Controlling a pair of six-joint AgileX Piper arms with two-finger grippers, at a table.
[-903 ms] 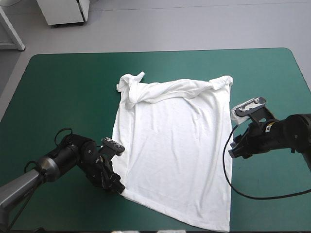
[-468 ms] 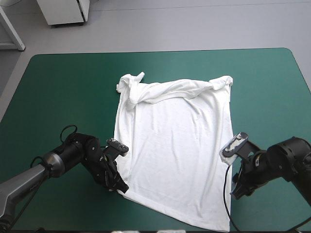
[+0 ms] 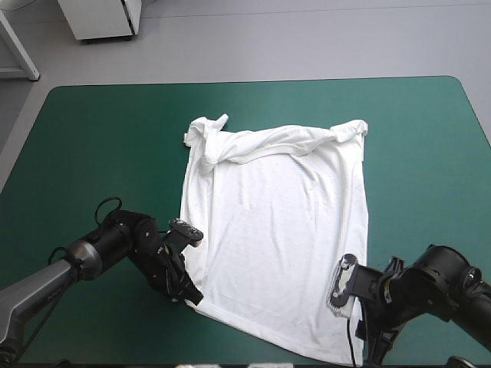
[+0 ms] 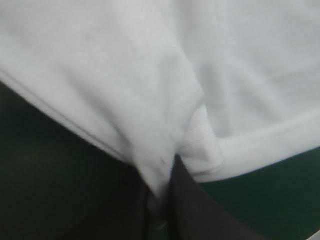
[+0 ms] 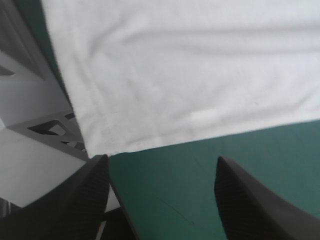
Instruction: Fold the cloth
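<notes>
The white T-shirt lies spread flat on the teal-green cover, hem toward the near edge, with its sleeves and collar bunched at the far end. My left gripper sits at the near-left hem corner. In the left wrist view its black fingers are shut on the T-shirt, a fold of hem pinched between them. My right gripper is low beside the near-right hem corner. In the right wrist view it stands open, and the T-shirt's hem lies just ahead of the fingers, not between them.
The table's near edge runs close beside the right gripper, with grey metal frame parts beyond it. Bare teal-green cover stretches wide to the left and right of the T-shirt and beyond its far end.
The left gripper has shut on the near-left hem corner. The right arm has moved along the T-shirt's right edge toward the near edge of the table, staying open.
</notes>
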